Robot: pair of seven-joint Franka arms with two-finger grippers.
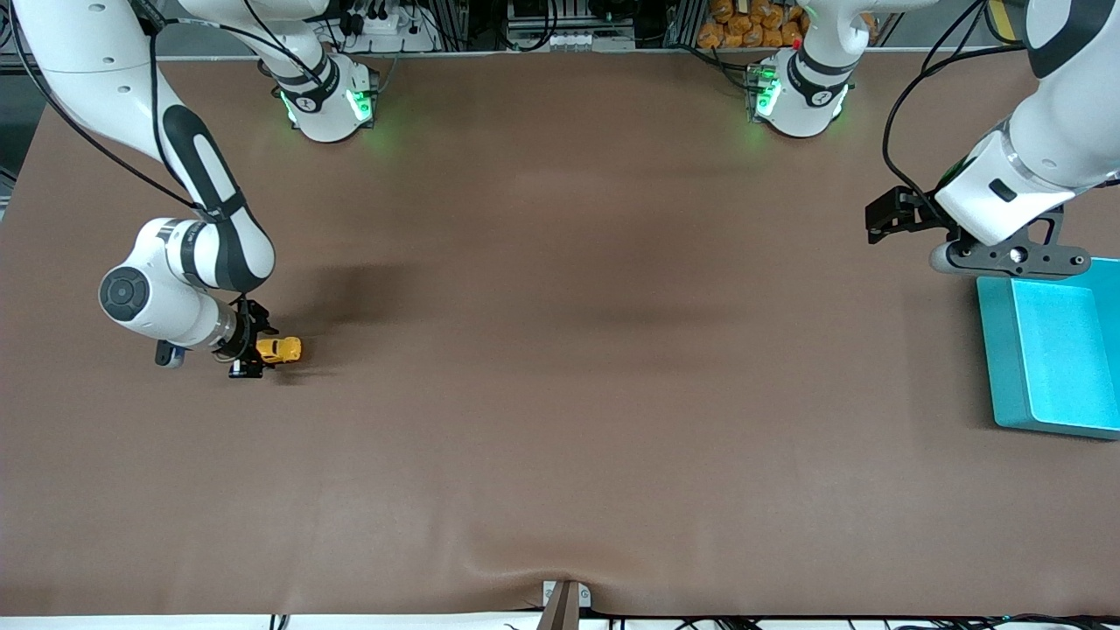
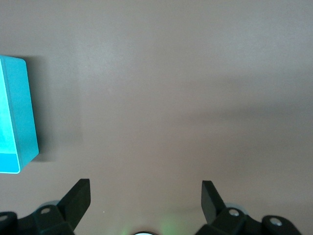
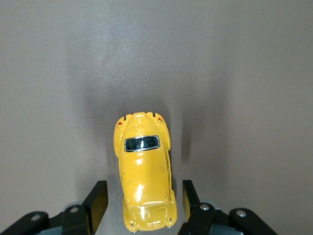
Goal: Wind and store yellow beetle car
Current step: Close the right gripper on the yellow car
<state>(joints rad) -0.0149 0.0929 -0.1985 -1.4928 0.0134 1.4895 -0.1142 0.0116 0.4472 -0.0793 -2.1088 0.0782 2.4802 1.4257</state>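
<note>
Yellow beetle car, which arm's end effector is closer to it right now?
Right. The right end effector straddles the yellow beetle car, fingers either side. The left end effector waits, open, by the teal bin.

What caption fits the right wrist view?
Right gripper straddles the yellow beetle car on the brown table, fingers not yet touching.

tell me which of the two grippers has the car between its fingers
The right gripper: its fingers straddle the yellow beetle car on the table, a gap showing on each side. The left gripper waits open beside the teal bin, nothing between its fingers.
</note>
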